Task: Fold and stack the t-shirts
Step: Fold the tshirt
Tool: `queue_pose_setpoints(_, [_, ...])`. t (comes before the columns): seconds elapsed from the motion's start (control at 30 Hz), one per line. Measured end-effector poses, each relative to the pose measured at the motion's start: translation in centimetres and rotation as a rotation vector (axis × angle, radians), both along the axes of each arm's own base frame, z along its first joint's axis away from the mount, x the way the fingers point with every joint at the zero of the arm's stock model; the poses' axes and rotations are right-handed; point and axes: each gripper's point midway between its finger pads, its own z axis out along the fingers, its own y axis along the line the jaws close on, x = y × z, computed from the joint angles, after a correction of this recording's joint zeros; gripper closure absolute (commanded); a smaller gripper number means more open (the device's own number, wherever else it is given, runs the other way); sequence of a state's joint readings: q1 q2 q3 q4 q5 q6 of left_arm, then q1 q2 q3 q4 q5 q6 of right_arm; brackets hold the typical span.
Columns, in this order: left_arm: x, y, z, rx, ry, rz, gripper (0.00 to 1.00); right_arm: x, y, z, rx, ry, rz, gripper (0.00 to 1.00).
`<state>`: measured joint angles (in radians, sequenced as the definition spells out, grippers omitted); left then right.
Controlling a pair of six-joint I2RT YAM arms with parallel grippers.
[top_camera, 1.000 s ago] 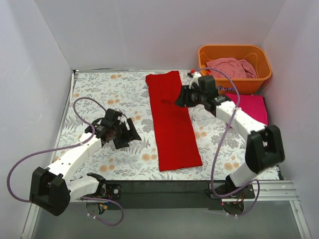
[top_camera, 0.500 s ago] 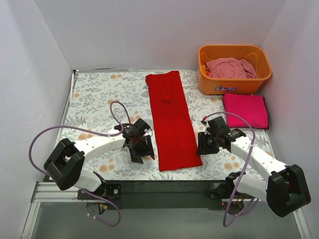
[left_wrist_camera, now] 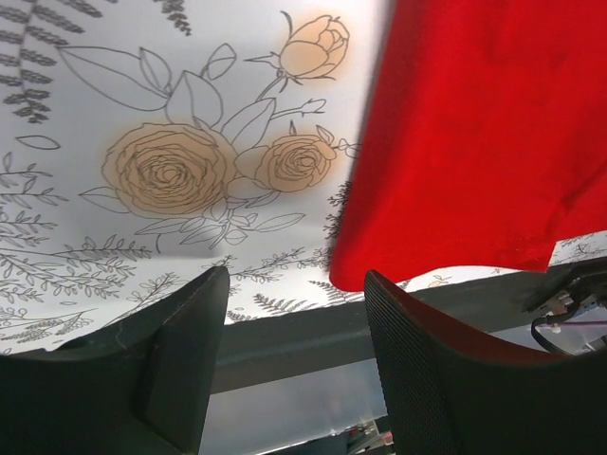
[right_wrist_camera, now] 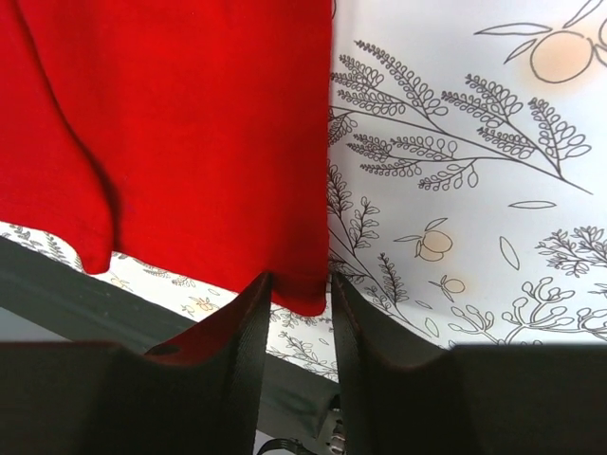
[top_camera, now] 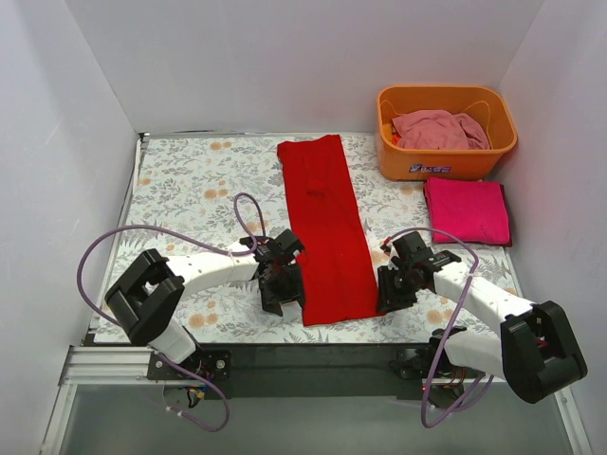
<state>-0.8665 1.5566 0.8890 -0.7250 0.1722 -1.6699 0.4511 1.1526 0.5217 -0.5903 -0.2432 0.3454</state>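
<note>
left gripper [left_wrist_camera: 296, 280]: jaws wide apart by near left corner of bright red cloth t-shirt [top_camera: 327, 227], laid flat lengthwise | right gripper [right_wrist_camera: 296, 282]: astride its near right corner; whether clamped is unclear | folded magenta-pink t-shirt [top_camera: 467, 210]: far right | pale pink t-shirt [top_camera: 436, 128]: in orange plastic basket [top_camera: 417, 159]

The top camera is looking down from above and behind the arm bases, taking in the whole desk [top_camera: 190, 180] from afar. The left wrist camera is sitting close over the desk, facing down past the left hand [left_wrist_camera: 296, 284] at the near left corner of the red t-shirt [left_wrist_camera: 474, 123]. The right wrist camera is hanging equally close, looking past the right hand [right_wrist_camera: 299, 282] at the near right corner. All three views are sharing that near hem.
</note>
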Motion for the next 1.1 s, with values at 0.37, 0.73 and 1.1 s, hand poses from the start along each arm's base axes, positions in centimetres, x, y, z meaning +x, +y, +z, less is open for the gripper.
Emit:
queue_pose_setpoints(0.37, [-0.7,-0.9,-0.9,0.025,0.028,-0.029,0.45,-0.2,0.4,-0.4,0.005,0.016,-0.001,0.99])
queue_pose_setpoints(0.73, [-1.1,-2.1,-1.5,0.051,0.058,-0.059,0.69,-0.3,0.7,-0.4,0.018,0.012,0.011,0.99])
queue_pose_setpoints(1.1, [-2.2,-2.4,-1.7,0.077,0.105,-0.071,0.71,-0.3,0.9,-0.3,0.024,0.007,0.017,0.99])
